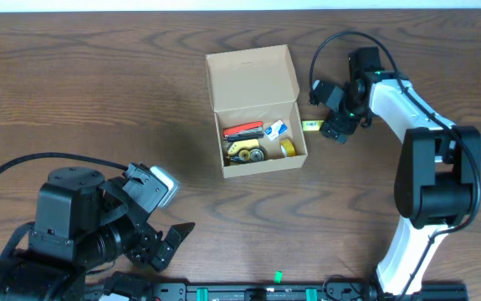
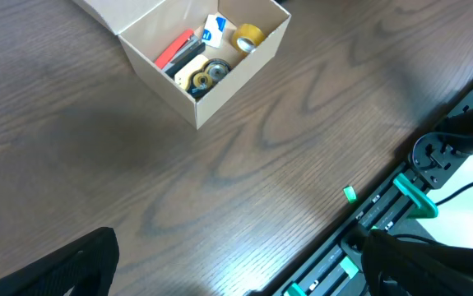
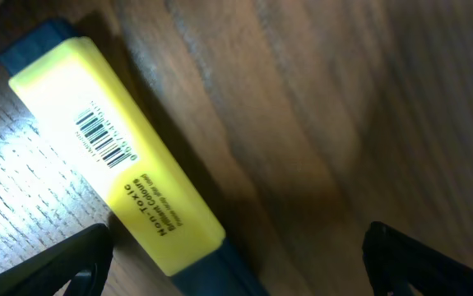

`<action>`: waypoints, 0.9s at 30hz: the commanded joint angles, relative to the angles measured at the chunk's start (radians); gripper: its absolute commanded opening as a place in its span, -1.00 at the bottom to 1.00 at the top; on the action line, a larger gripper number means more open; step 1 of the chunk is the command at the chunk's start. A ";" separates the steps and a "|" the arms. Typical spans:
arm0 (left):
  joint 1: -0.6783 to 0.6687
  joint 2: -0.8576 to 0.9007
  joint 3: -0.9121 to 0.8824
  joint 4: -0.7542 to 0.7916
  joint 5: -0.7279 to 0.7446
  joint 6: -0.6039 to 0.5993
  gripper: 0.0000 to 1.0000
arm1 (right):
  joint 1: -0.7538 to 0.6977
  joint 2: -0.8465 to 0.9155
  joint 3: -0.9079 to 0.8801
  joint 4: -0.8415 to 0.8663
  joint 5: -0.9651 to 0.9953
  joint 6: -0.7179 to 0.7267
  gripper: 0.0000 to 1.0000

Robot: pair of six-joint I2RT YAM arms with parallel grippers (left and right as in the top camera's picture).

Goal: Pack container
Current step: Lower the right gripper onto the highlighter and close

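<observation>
The wooden table [image 1: 98, 92] carries the container [image 1: 253, 79] at centre rear, with its lid flap open and small items inside. The left gripper [image 2: 240, 247] hangs at front left, jaws fully spread and empty. The right gripper [image 3: 236, 238], jaws also wide and apparently grasping nothing, hovers over a yellow highlighter [image 3: 121, 164] lying just right of the container.

Yellow highlighter [image 3: 125, 168] runs off the wrist view's bottom edge, its dark end blurred. The container [image 2: 244, 72] lid is cut off at top. The small items [image 1: 253, 150] inside include a roll of tape and a red cutter.
</observation>
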 commanded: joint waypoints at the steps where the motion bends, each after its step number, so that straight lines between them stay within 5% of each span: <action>1: 0.002 -0.001 0.016 -0.003 0.015 0.006 0.90 | -0.003 0.013 -0.013 0.010 -0.014 -0.011 0.93; 19: 0.002 -0.001 0.016 -0.003 0.014 0.006 0.91 | -0.004 0.055 -0.013 0.025 -0.089 0.011 0.75; 27: 0.002 -0.001 0.016 -0.003 0.015 0.006 0.91 | -0.004 0.055 -0.013 0.020 -0.117 0.066 0.33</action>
